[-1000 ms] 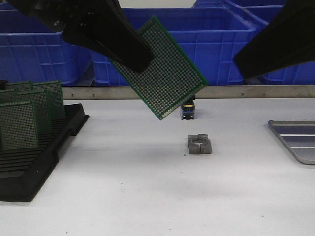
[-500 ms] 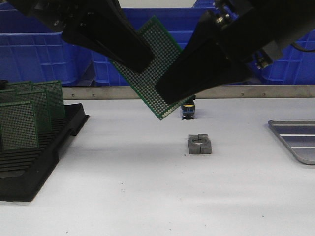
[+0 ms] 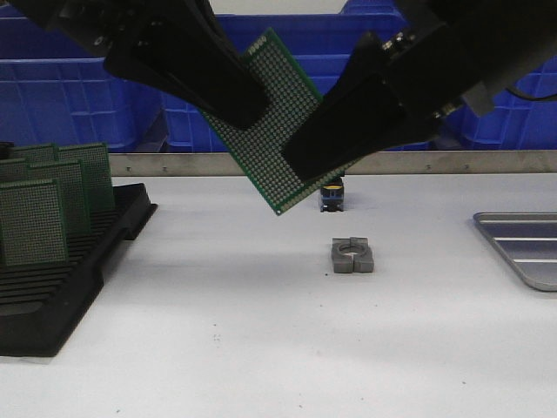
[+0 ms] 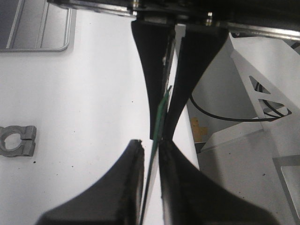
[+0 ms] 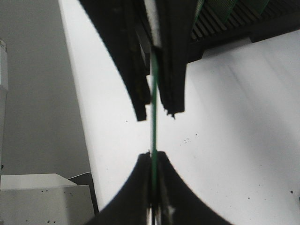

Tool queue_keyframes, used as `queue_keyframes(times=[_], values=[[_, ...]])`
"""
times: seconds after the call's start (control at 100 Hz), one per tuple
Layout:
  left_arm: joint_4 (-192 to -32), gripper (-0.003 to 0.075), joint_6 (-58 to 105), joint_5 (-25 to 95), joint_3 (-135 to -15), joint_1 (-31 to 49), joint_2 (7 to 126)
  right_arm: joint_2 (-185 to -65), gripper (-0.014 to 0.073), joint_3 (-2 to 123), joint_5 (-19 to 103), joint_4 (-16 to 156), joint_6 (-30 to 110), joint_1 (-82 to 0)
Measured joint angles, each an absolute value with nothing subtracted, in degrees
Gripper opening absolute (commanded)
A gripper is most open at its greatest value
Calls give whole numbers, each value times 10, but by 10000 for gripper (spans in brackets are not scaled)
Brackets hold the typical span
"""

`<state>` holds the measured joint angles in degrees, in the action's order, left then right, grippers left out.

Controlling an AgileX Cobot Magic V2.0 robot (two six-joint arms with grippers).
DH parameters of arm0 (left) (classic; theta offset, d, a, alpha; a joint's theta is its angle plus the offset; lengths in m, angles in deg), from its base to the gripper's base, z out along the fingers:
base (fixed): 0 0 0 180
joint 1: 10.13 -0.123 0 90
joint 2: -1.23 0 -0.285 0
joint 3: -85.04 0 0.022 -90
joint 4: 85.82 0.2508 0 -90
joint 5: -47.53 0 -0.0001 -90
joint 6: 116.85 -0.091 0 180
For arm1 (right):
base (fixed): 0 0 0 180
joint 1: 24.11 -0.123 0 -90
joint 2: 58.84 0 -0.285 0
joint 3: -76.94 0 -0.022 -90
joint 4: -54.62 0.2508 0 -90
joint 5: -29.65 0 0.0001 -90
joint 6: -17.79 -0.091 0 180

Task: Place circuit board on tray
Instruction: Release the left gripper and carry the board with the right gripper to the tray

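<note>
The green perforated circuit board [image 3: 261, 113] hangs tilted in the air above the middle of the table. My left gripper [image 3: 248, 109] comes from the upper left. In the left wrist view [image 4: 149, 143] its jaws stand slightly apart around the board's edge [image 4: 161, 117], with a gap on one side. My right gripper [image 3: 305, 161] reaches in from the right and is shut on the board's lower right part. The right wrist view [image 5: 153, 154] shows it pinching the board edge [image 5: 153, 126]. The silver ribbed tray [image 3: 522, 248] lies at the table's right edge, also in the left wrist view [image 4: 37, 28].
A black slotted rack [image 3: 52, 287] with several green boards stands at the left. A grey metal clamp block [image 3: 352, 255] lies mid-table under the board, a small blue and yellow part [image 3: 332, 196] behind it. Blue crates [image 3: 365, 78] line the back.
The right gripper came in from the right and closed on the board's lower right edge. The board shifted slightly left. The left arm stayed in place.
</note>
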<state>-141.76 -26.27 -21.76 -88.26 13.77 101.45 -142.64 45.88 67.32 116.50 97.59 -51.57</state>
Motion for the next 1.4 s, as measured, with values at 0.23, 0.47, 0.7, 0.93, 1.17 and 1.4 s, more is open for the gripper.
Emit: queue_keyframes(times=[0.23, 0.47, 0.7, 0.93, 1.17, 1.4], values=[[-1392, 564, -262, -199, -883, 138, 1015, -1426, -68, 459, 677, 1166, 892, -510], [-1354, 564, -262, -133, -883, 138, 1015, -1426, -68, 459, 717, 1147, 769, -418], [-1341, 564, -262, -109, -883, 138, 1015, -1429, -68, 459, 753, 1089, 689, -270], [-1341, 564, -262, -108, -883, 138, 1015, -1484, -68, 459, 696, 1082, 672, -151], [-1341, 564, -262, -108, -883, 138, 1015, -1581, -68, 469, 617, 1085, 671, -129], [-1340, 564, -262, -108, -883, 138, 1015, -1628, -21, 495, 583, 1088, 671, -129]])
